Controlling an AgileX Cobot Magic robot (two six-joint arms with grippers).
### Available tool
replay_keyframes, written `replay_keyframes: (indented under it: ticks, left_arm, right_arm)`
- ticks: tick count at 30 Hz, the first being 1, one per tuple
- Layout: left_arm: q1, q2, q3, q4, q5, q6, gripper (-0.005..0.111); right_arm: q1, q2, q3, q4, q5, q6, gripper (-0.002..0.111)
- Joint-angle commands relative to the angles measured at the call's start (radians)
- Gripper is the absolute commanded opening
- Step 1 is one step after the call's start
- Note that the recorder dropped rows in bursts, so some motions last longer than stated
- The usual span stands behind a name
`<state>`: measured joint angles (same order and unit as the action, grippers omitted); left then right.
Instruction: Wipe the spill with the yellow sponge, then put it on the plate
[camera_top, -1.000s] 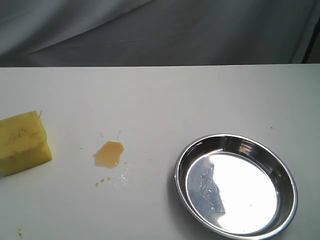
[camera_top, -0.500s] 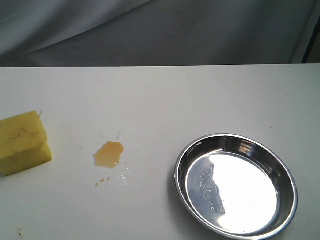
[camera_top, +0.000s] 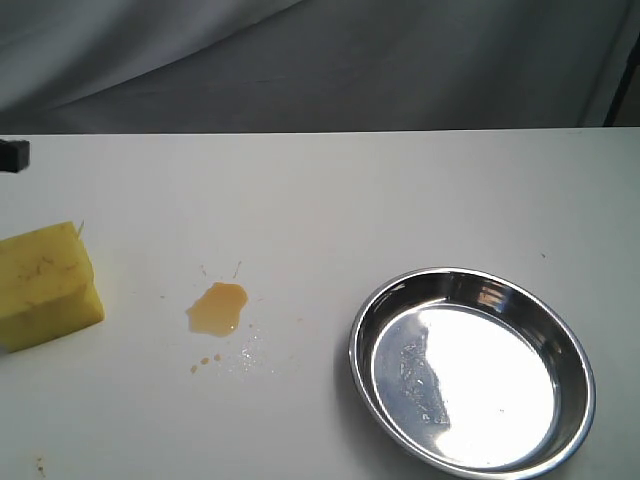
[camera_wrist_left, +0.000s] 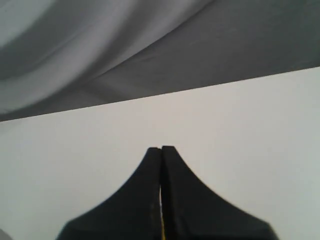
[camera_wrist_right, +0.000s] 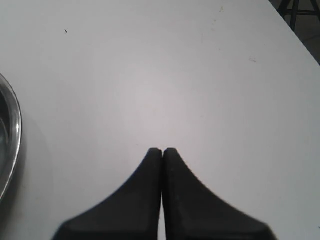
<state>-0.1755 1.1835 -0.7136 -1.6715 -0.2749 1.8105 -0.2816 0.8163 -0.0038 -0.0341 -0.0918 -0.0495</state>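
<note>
A thick rectangular block of bright yellow porous sponge (camera_top: 45, 285) lies flat on the white tabletop (camera_top: 350, 200) at the far left edge of the exterior view, partly cut off by the frame, with a few dark specks on its top face. Near it on the right, but apart from it, sits the small amber-orange liquid spill (camera_top: 217, 308), with tiny droplets scattered just below it and toward the plate. Well to the right of the spill rests the round, shallow, shiny stainless-steel plate (camera_top: 356, 330), whose mirror-like bottom holds nothing. A grey draped cloth (camera_top: 300, 60) hangs behind the table. A small black part (camera_top: 14, 155) juts in at the left edge, farther back than the sponge; too little of it shows to tell what it is. In the left wrist view the left gripper (camera_wrist_left: 161, 149) is clenched, its two black fingers pressed together tip to tip and grasping nothing, above bare table with the cloth beyond. In the right wrist view the right gripper (camera_wrist_right: 162, 150) is likewise clenched on nothing, its tips meeting over bare table, with the plate's curved steel rim (camera_wrist_right: 15, 125) off to one side and not touching it.
</note>
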Motion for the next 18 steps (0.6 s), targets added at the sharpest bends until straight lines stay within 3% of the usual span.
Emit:
replay_keyframes:
  ticks: [1, 4, 7, 18]
  left_arm:
    - [0.124, 0.003, -0.038, -0.073, 0.041, 0.073, 0.0]
    - [0.195, 0.003, -0.019, -0.073, 0.161, 0.027, 0.0]
    - [0.224, 0.003, -0.004, -0.073, 0.26, 0.022, 0.0]
    - [0.224, 0.003, 0.057, -0.073, 0.268, 0.027, 0.0]
  right_arm:
    - [-0.008, 0.002, 0.004, -0.003, -0.016, 0.005, 0.0]
    - [-0.008, 0.002, 0.004, -0.003, -0.016, 0.005, 0.0]
    - [-0.008, 0.002, 0.004, -0.003, -0.016, 0.005, 0.0]
    - [-0.008, 0.002, 0.004, -0.003, -0.016, 0.005, 0.0]
